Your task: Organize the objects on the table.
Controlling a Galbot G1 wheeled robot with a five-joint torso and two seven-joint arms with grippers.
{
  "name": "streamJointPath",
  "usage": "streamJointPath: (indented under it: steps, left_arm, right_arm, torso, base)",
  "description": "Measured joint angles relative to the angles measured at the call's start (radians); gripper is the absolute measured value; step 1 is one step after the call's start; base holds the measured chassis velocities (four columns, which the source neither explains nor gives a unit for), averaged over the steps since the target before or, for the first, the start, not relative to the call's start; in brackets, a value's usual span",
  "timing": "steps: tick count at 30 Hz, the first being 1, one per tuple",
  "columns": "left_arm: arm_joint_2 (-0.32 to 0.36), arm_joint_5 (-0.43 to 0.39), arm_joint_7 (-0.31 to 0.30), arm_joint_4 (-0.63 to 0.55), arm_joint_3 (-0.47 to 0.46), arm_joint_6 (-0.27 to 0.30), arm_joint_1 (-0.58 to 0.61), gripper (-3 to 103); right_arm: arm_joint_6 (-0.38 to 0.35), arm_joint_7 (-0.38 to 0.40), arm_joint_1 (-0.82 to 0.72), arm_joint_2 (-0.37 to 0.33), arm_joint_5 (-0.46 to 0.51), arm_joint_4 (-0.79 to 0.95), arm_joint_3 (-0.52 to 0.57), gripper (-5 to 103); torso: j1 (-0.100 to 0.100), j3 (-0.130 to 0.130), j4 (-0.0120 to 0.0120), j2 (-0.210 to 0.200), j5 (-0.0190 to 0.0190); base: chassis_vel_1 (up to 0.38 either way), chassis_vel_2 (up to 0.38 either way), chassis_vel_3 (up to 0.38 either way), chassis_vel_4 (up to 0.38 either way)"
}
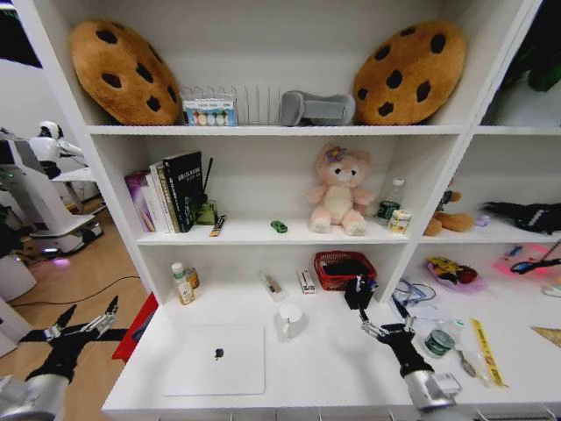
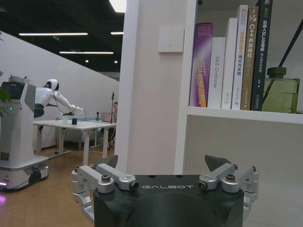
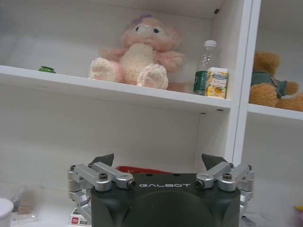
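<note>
A closed silver laptop (image 1: 215, 360) lies flat on the front left of the white table (image 1: 324, 373). A tiny green toy (image 1: 279, 226) sits on the shelf above, left of a pink plush; the toy (image 3: 46, 69) also shows in the right wrist view. My right gripper (image 1: 384, 320) hovers open over the table's middle right, pointing toward the red basket (image 1: 344, 269), with nothing between its fingers (image 3: 104, 159). My left gripper (image 1: 88, 317) hangs open and empty off the table's left end, facing the white shelf post (image 2: 151, 85) and a row of books (image 2: 227, 56).
On the table stand a white mug (image 1: 289, 320), a small bottle (image 1: 181, 282), a black item (image 1: 358, 292), a clear bottle with a green label and a yellow ruler (image 1: 485, 351). Shelving rises behind. Another robot (image 1: 35, 189) stands on the wooden floor to the left.
</note>
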Motion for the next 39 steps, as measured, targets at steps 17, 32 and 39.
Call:
streamJointPath:
  steps: [17, 32, 39]
  left_arm:
    - [0.0, 0.0, 0.0, 0.0, 0.0, 0.0, 0.0, 100]
    - [0.0, 0.0, 0.0, 0.0, 0.0, 0.0, 0.0, 100]
    - [0.0, 0.0, 0.0, 0.0, 0.0, 0.0, 0.0, 100]
  right_arm:
    - [0.012, 0.001, -0.041, 0.041, 0.051, 0.048, 0.041, 100]
    - [0.01, 0.01, -0.03, 0.043, 0.055, 0.032, 0.042, 100]
    - [0.008, 0.012, -0.022, 0.043, 0.055, 0.031, 0.037, 100]
  torso:
    - [0.0, 0.0, 0.0002, 0.0, 0.0001]
    - [0.0, 0.0, 0.0001, 0.0, 0.0004]
    - [0.0, 0.0, 0.0003, 0.0, 0.0]
  base:
    - [0.0, 0.0, 0.0, 0.0]
    - [-0.119, -0.139, 0.134, 0.139]
    - [-0.227, -0.229, 0.222, 0.216]
